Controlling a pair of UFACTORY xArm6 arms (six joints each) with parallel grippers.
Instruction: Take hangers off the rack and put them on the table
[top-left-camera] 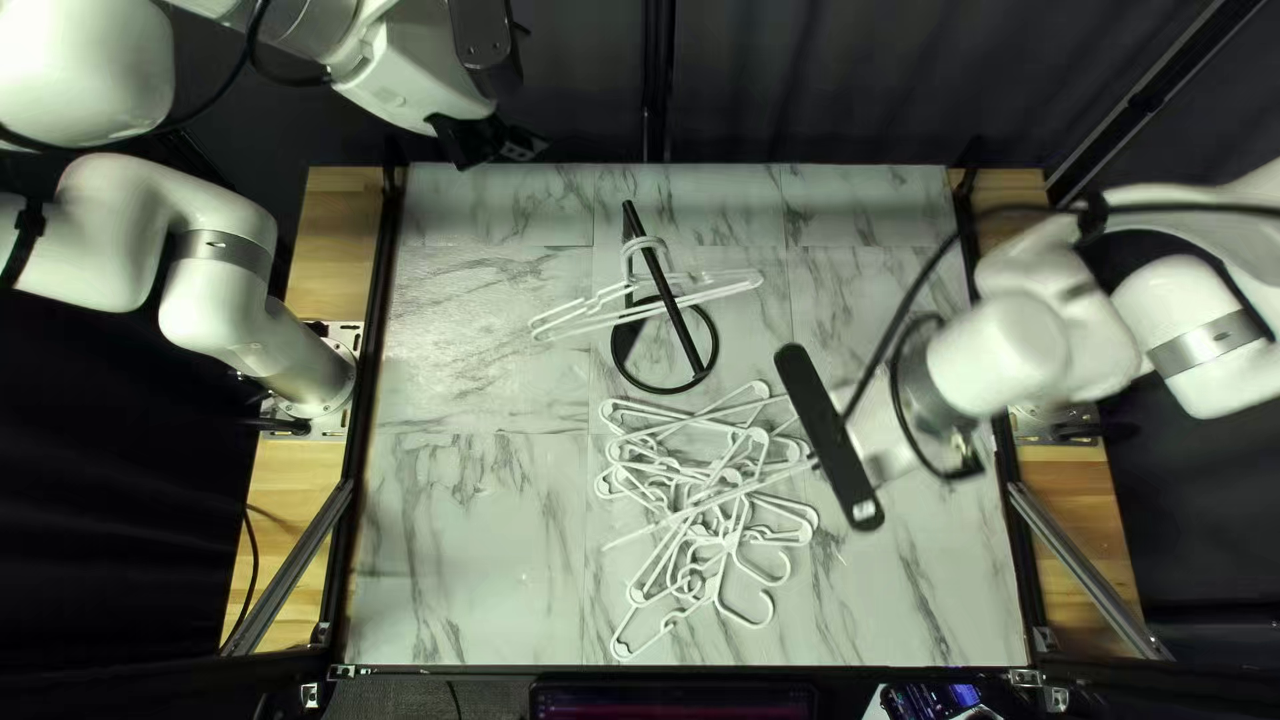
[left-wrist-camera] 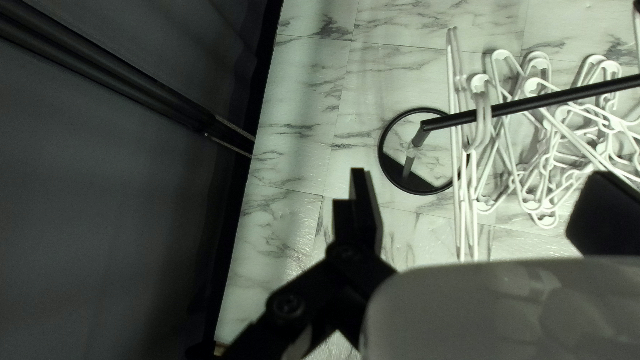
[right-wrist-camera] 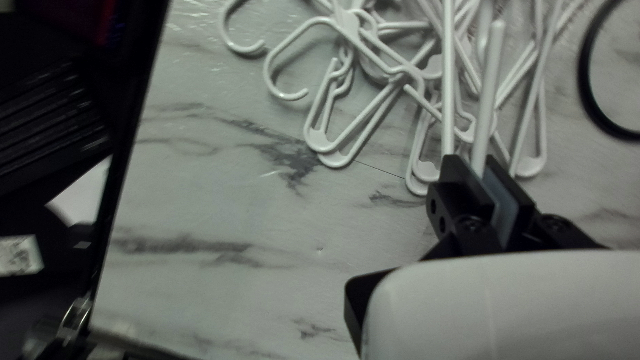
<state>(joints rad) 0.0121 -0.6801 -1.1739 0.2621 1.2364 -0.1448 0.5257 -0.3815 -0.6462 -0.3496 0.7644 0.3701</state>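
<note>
Under both of my raised arms lies the pale marbled desk [top-left-camera: 467, 534], its near-edge corner cropped in the right wrist view. My left arm [top-left-camera: 114, 227] runs out of the top left view, so its upper part is only partly seen; my right arm [top-left-camera: 1014, 347] covers some of the desk on its side. Next in size comes the heap of white hangers [top-left-camera: 694, 520], loose on the desk nearer its near edge, so tangled that I cannot count them. Beyond it stands the black rack [top-left-camera: 683, 334] on its ring base; hangers and the top bar hide part of its post, and in the right wrist view only a piece of the ring shows. At least two white hangers [top-left-camera: 640, 314] hang from the bar, too closely overlapped to number surely. Over the heap, one more hanger [right-wrist-camera: 489, 100] is clenched by a bar between the fingers of my right tool [top-left-camera: 830, 438]; from above, my own mount hides that grip. Off toward the desk's far edge, my left tool [top-left-camera: 496, 147] is released, its fingers spread wide, one of them partly covered by the pale mount in its wrist view.
</note>
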